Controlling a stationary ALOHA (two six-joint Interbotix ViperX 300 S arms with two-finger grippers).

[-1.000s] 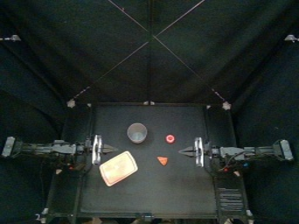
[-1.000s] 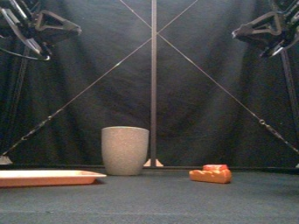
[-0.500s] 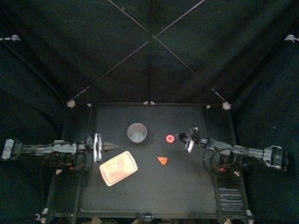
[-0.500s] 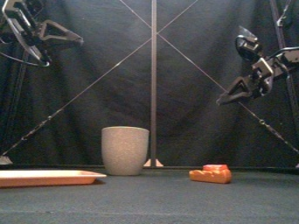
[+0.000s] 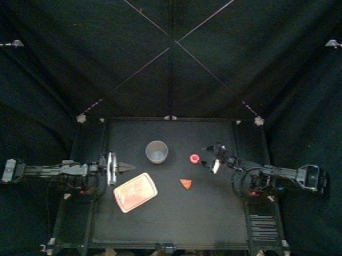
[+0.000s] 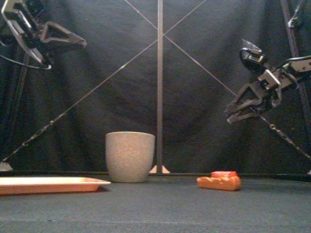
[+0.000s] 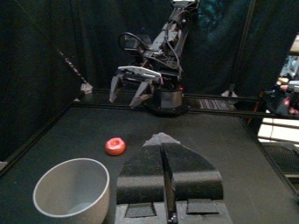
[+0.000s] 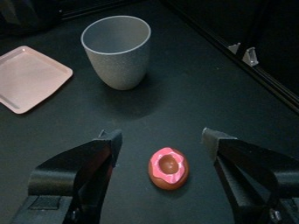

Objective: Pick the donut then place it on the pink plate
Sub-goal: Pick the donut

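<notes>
The donut [image 5: 195,159] is a small red ring lying on the black table, right of the grey cup [image 5: 158,151]. In the right wrist view the donut [image 8: 169,167] lies just ahead of and between the open jaws of my right gripper [image 8: 162,136]. My right gripper [image 5: 218,158] hovers well above the table, close to the donut's right side, tilted downward [image 6: 249,91]. The pink plate [image 5: 135,192] lies flat at the front left with nothing on it. My left gripper [image 5: 110,170] rests shut at the left, held high [image 6: 36,36].
An orange wedge-shaped toy [image 5: 186,184] lies in front of the donut, low and near in the front view [image 6: 220,181]. The tall grey speckled cup [image 6: 130,157] stands between plate and donut. The plate [image 8: 30,77] sits left of the cup [image 8: 117,51] from the right wrist.
My right arm has swung in from its rest at the right, lowered and tilted toward the donut. The left arm, donut, cup and plate have not moved.
</notes>
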